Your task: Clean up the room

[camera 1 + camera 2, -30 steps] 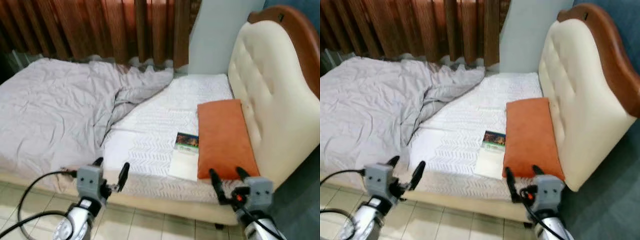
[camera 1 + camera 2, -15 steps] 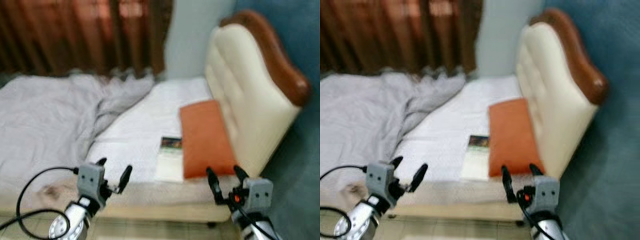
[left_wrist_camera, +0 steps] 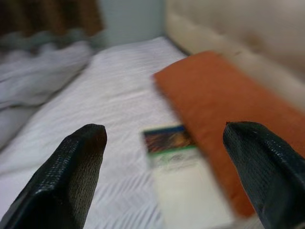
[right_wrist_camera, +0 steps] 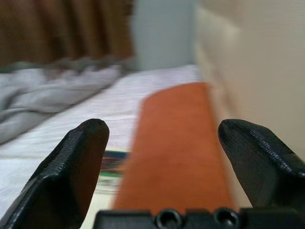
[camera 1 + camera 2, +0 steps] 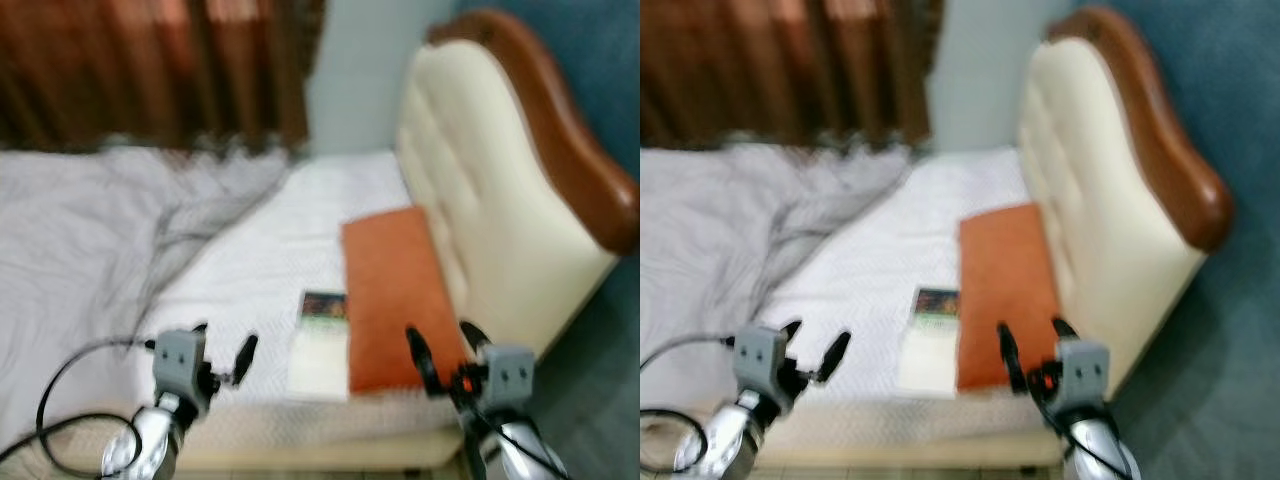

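Cleanup looks unstarted. Left gripper (image 5: 222,343) and right gripper (image 5: 441,345): jaws wide, empty, held near the bed (image 5: 250,290) edge. Book (image 5: 322,343) lies on the bed, touching the pillow (image 5: 390,295). Blanket (image 5: 80,240) rumpled, unmade.

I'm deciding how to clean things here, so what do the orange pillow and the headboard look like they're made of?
The orange pillow looks like matte woven fabric: flat colour, no shine, soft edges. The headboard seems to be padded cream upholstery, possibly faux leather, judging by its tufted dimples and faint sheen. Its curved top rim looks like polished brown wood. The blur leaves the exact weave open.
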